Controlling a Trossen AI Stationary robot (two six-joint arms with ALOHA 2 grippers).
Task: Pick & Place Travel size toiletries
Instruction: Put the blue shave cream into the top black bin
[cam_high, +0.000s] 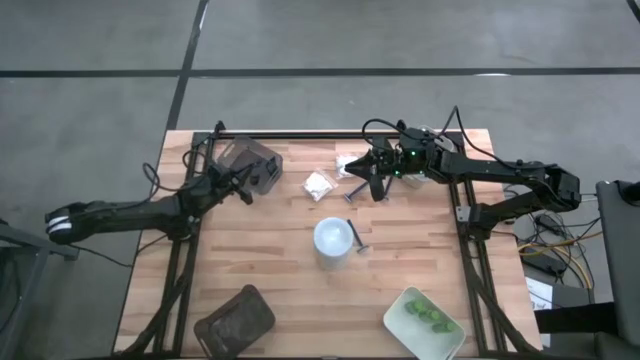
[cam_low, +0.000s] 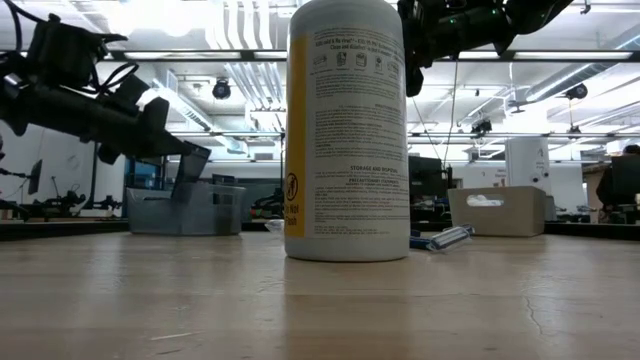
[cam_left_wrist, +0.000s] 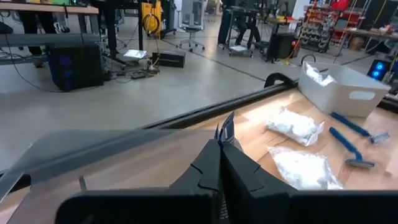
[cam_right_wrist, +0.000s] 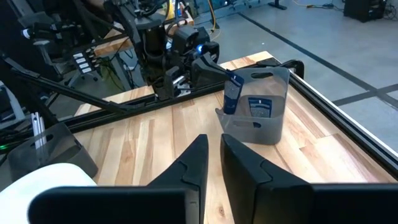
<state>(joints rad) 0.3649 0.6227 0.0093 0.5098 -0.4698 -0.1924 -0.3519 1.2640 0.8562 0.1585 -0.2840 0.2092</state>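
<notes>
While the bottle stands mid-table in the high view, packets lie beyond it | low: razor beside bottle | left wrist: left gripper pinches a blue sachet | right wrist: right gripper fingers narrowly apart, empty.

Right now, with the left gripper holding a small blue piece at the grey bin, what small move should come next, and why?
Probably open the left gripper and let go. Its fingers are shut on the blue piece, which already sits at the rim of the grey bin, partly inside its walls, so it should fall in. The right gripper is idle across the table, well apart.
</notes>
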